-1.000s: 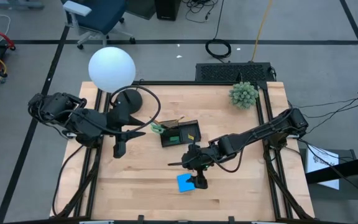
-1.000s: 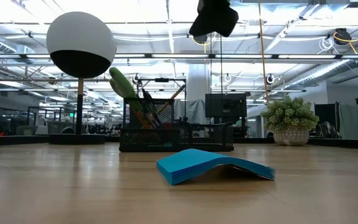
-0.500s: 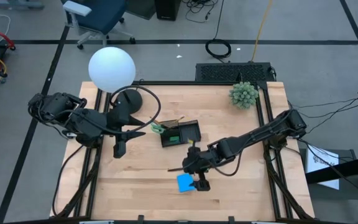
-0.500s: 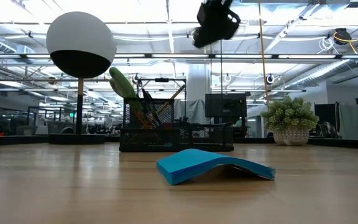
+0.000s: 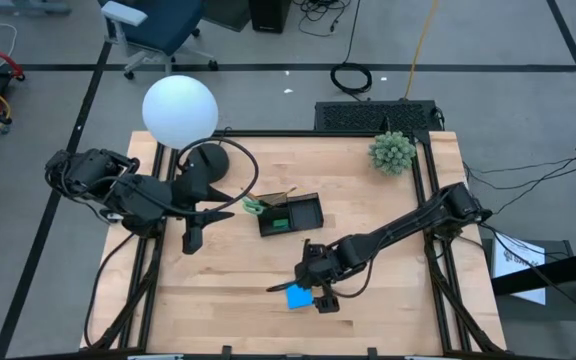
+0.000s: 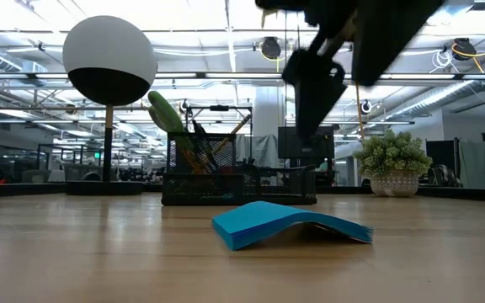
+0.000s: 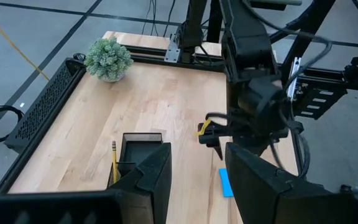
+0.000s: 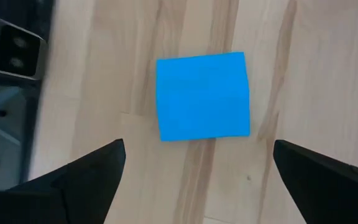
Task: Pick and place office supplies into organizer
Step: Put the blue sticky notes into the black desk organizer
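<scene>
Table [image 5: 218, 290] carries the organizer [image 5: 290, 215] mid-table, already stocked with pencils and scissors. Left gripper [image 5: 192, 240] parked near the lamp base, fingers apart, empty. Right gripper [image 5: 313, 290] directly above the pad [image 8: 202, 95], jaws spread wide, nothing held. Pad lies curled near the front edge, well apart from organizer. Judgement: light, thin, floppy, one edge bowed up in low view. Best pinch across two opposite edges; sheets may fan or slide on wood.

The note pad [image 5: 297, 296] is laid on the table [image 5: 388, 310] near its front edge. The organizer [image 5: 290, 214] is set behind it. The plant [image 5: 392, 152] is placed far back, to the right.
</scene>
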You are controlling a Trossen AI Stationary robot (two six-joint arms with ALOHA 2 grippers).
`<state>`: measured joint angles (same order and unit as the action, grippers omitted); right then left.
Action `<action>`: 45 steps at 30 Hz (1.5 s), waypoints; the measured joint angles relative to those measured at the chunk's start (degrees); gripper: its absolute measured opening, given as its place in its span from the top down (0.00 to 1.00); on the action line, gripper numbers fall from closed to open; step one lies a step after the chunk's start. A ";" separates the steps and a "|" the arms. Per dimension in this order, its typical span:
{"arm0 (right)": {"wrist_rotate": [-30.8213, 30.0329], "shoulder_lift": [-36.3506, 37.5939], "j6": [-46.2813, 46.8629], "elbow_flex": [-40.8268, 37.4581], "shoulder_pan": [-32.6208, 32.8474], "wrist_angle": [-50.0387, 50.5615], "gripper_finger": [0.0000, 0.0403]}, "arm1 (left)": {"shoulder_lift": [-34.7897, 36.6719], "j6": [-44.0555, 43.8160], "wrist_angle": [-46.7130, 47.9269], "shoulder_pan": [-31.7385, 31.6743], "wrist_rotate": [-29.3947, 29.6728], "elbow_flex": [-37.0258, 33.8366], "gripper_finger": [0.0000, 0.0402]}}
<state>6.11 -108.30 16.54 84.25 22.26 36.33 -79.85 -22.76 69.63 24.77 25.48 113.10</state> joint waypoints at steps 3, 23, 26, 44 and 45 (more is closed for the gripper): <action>-0.03 -1.32 -0.96 -0.02 0.00 0.20 0.01 | -0.01 0.00 0.00 0.01 0.00 -0.02 0.64; -0.10 -9.71 -4.52 5.36 -0.44 0.30 0.01 | 0.00 0.00 0.00 0.00 0.02 -0.02 0.64; -0.11 -10.49 -5.41 5.80 -0.44 0.17 0.01 | 0.00 0.00 -0.02 0.01 0.01 -0.02 0.64; 0.06 -13.69 -5.28 6.25 -0.83 -1.70 0.01 | -0.02 0.00 -0.02 0.00 0.00 -0.02 0.64; -0.05 -13.69 -5.30 6.25 -0.83 -1.83 0.01 | -0.01 0.00 -0.02 0.00 0.02 -0.02 0.64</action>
<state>6.06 -121.99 11.25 90.50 21.43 34.50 -79.87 -22.76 69.60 24.77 25.50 113.08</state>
